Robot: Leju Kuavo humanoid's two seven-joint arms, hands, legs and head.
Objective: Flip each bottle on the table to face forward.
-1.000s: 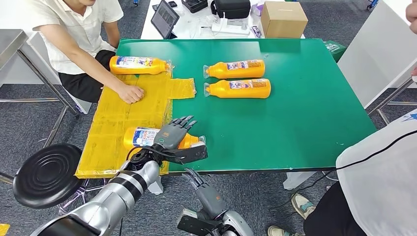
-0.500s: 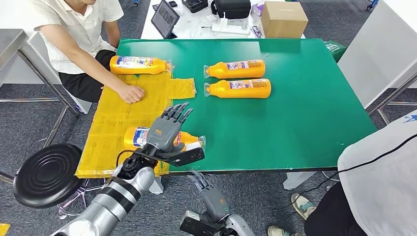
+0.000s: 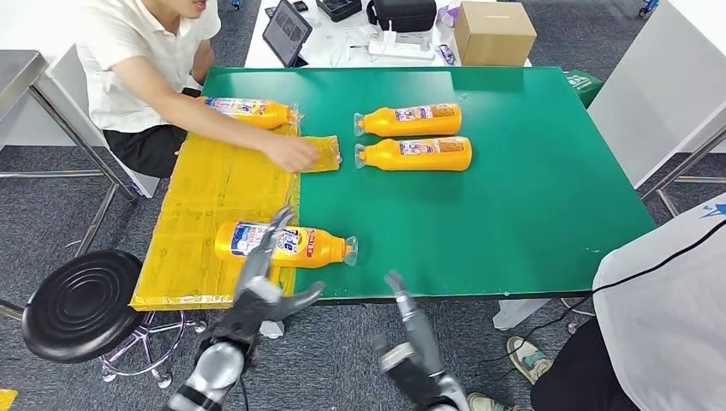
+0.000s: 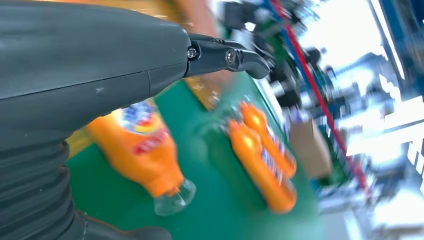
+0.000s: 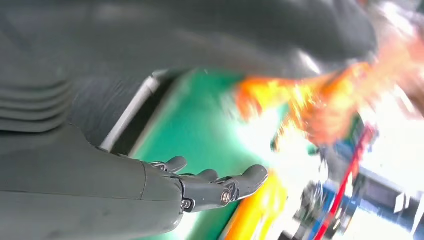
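Note:
An orange bottle (image 3: 282, 243) lies on its side at the table's front, half on the yellow mat (image 3: 201, 205), label up and clear cap pointing right. It appears blurred in the left wrist view (image 4: 145, 155). My left hand (image 3: 261, 287) hangs just off the front edge with fingers spread, holding nothing; its fingertips (image 3: 278, 221) overlap the bottle in the picture. Two more orange bottles (image 3: 411, 121) (image 3: 415, 154) lie side by side further back, caps to the left. A fourth bottle (image 3: 250, 110) lies at the far left under a person's arm. My right hand (image 3: 409, 318) is open below the table edge.
A person in a white shirt sits at the left and rests a hand (image 3: 291, 152) on the mat's right flap. The green table (image 3: 531, 171) has free room on its right half. A black stool (image 3: 81, 304) stands at front left, and another person (image 3: 659, 325) at the right.
My left hand has let go of the near bottle and dropped back below the table edge; the bottle's label now faces up. The person's hand has moved right across the mat. My right hand rose slightly.

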